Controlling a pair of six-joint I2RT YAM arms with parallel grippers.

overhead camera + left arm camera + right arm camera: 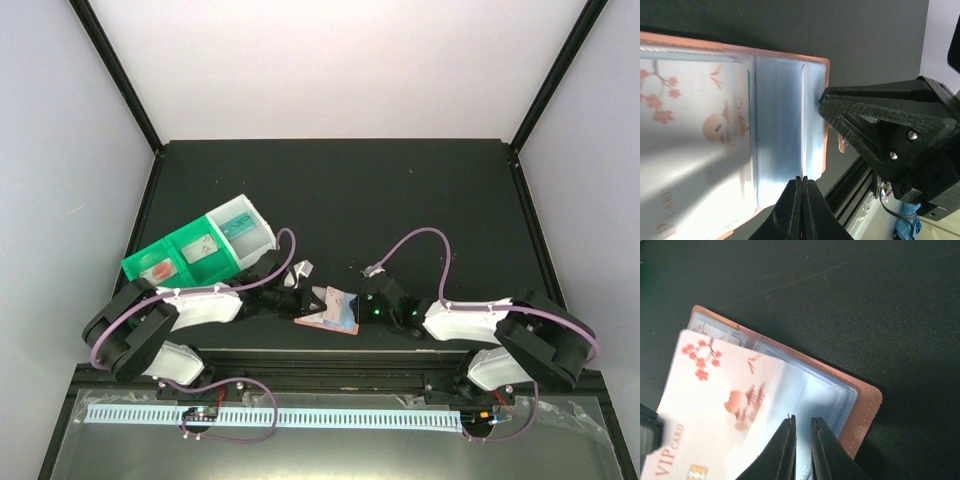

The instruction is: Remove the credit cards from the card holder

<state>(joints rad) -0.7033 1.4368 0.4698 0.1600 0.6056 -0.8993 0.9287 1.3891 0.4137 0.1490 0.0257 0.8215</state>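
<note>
top: high rear, wide, far | wrists: close, facing down | shared: card holder (867, 407)

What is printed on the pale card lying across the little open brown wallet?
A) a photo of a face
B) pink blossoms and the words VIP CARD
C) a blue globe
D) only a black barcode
B: in the right wrist view the pale card lying over the card holder bears pink blossom sprigs and the reddish letters "VIP CARD".
</note>
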